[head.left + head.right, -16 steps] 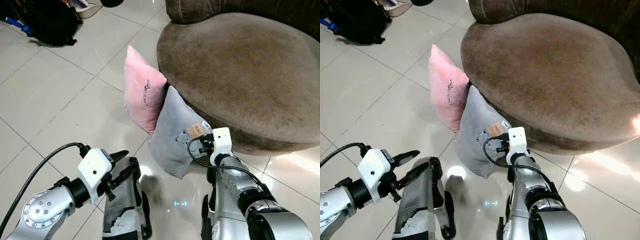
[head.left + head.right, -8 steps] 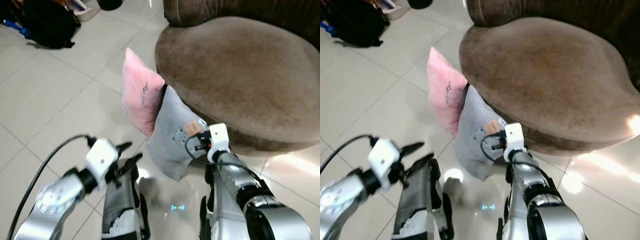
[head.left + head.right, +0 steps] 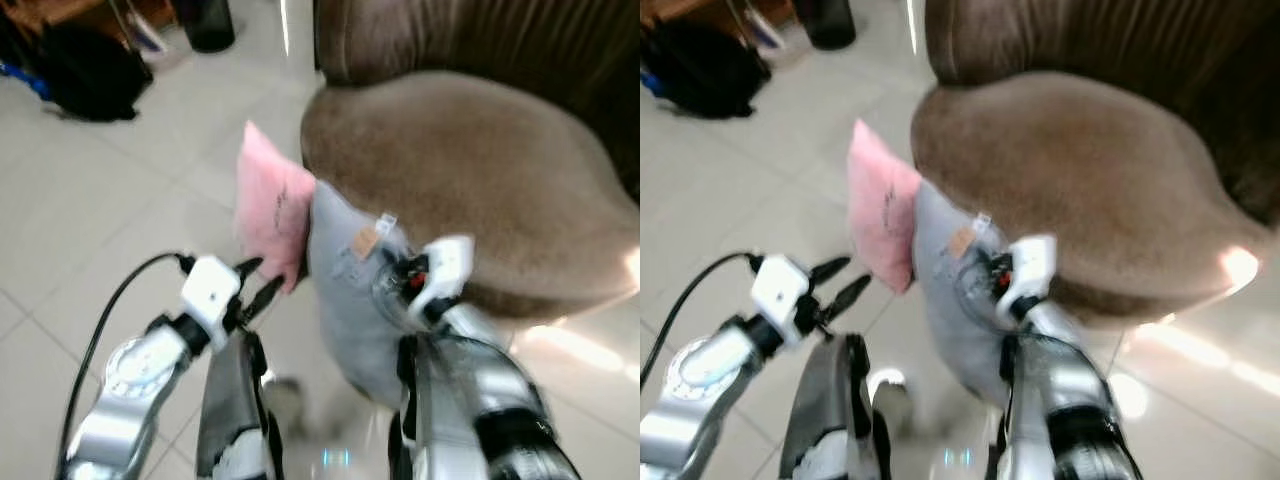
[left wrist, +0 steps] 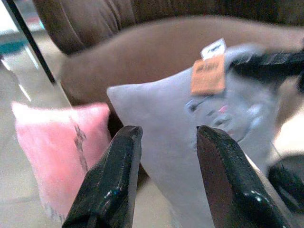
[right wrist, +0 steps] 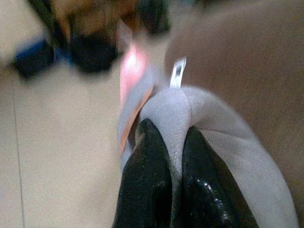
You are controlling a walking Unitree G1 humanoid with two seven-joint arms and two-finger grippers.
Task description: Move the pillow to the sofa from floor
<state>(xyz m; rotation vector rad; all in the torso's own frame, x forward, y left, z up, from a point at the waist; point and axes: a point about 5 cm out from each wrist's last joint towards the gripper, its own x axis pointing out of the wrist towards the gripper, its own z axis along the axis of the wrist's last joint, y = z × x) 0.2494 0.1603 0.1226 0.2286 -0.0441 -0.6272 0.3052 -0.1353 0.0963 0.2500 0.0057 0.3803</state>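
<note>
Here, at the upper left of the head views, a black bag (image 3: 85, 75) sits on the tiled floor (image 3: 90, 220). Lower left, the left tool (image 3: 255, 285) hovers with its two black fingers (image 4: 111, 185) spread apart and empty, aimed at the pillows. Just right of it, in the middle of the frame, a pink pillow (image 3: 268, 200) leans against the brown sofa (image 3: 470, 170). Next right, the grey pillow (image 3: 350, 280) stands tilted against the sofa's front edge, its tan tag (image 4: 208, 73) near the top corner. The right tool (image 5: 168, 175), at lower centre right, is clamped on a fold of that grey pillow's upper edge, the fabric pinched between its fingers.

To do this lift well, I judge the right tool should keep a firm pinch and rise high enough for the pillow's bottom corner to pass over the seat edge. The pictures are blurred, so whether the pillow's bottom corner touches the floor cannot be told.
</note>
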